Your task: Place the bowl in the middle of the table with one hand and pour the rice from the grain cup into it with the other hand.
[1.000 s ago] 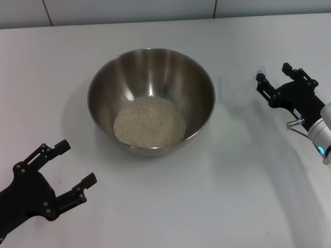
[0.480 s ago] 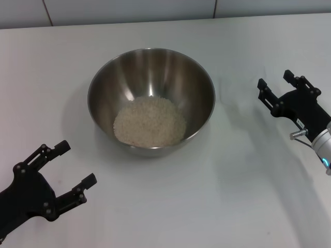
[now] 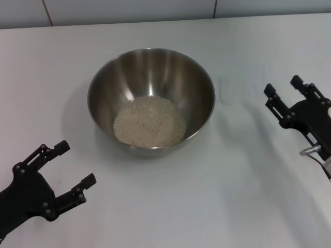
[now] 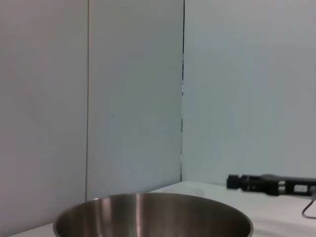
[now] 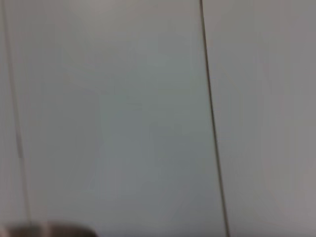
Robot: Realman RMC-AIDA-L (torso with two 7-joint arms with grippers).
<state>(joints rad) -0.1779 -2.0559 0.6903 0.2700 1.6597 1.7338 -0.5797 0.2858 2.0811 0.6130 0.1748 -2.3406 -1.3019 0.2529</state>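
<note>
The steel bowl [image 3: 151, 67] stands in the middle of the white table [image 3: 170, 206], with a pale heap of rice [image 3: 149, 121] in its bottom. Just right of the bowl a faint translucent shape, seemingly the grain cup [image 3: 226, 91], stands upright on the table, apart from both grippers. My right gripper [image 3: 282, 84] hovers open and empty to the right of that shape. Open and empty too, my left gripper [image 3: 77, 163] sits at the near left, short of the bowl. The left wrist view shows the bowl's rim [image 4: 153, 217] and the right gripper [image 4: 269, 183] side-on beyond it.
A tiled wall [image 3: 129, 10] runs along the table's far edge. The right wrist view shows wall panels [image 5: 148, 113] and a bit of the bowl's rim at the bottom left. Bare tabletop lies in front of the bowl between the two arms.
My right gripper has drawn back to the right and nearer to me, away from the bowl and cup. The left gripper, bowl and rice have not moved.
</note>
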